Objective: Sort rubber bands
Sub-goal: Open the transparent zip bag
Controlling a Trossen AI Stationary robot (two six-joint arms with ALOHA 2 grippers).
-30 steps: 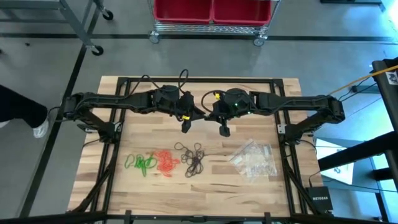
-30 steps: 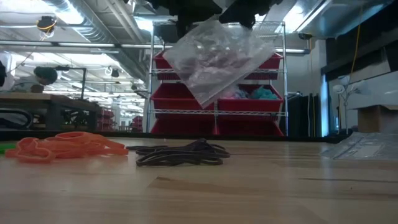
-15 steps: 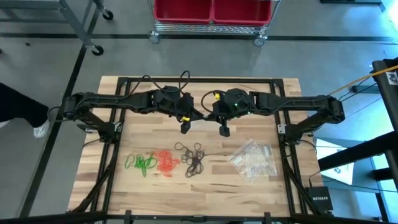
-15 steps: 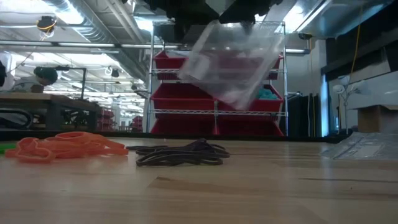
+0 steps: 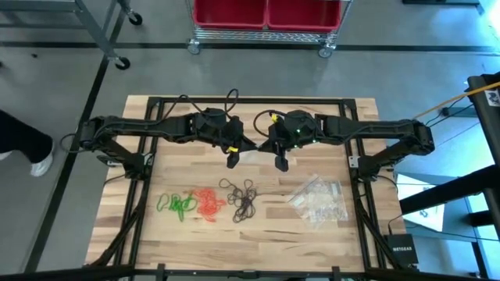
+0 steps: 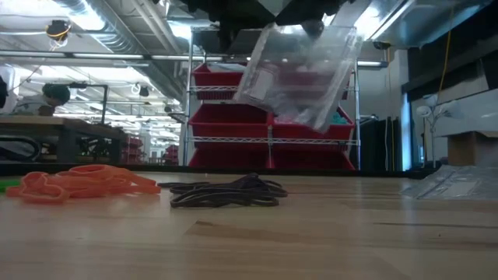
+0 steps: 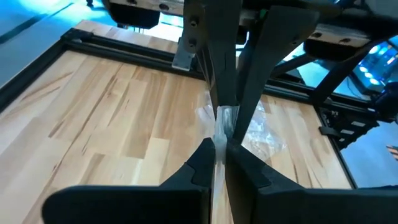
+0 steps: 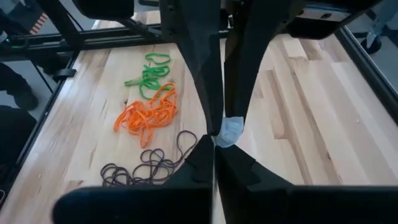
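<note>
- Both arms meet high over the middle of the table, near its far side
- The left gripper and the right gripper hold one clear plastic bag up in the air between them
- The left gripper's fingers are pinched tight on one edge of the bag
- The right gripper's fingers are pinched tight on another edge of it
- The bag hangs tilted, and I cannot tell if its mouth is open
- The rubber bands lie on the wood in three little heaps in a row, nearer the front edge
- The green bands are at the left end, the orange bands touch them, and the black bands sit just beside the orange ones
- A pile of spare bags lies off to the right, well apart from the bands
- I think this step is getting a bag ready, and no bands are in it yet
- Next, I guess, the two grippers must pull the bag's mouth open, then one heap has to go in
</note>
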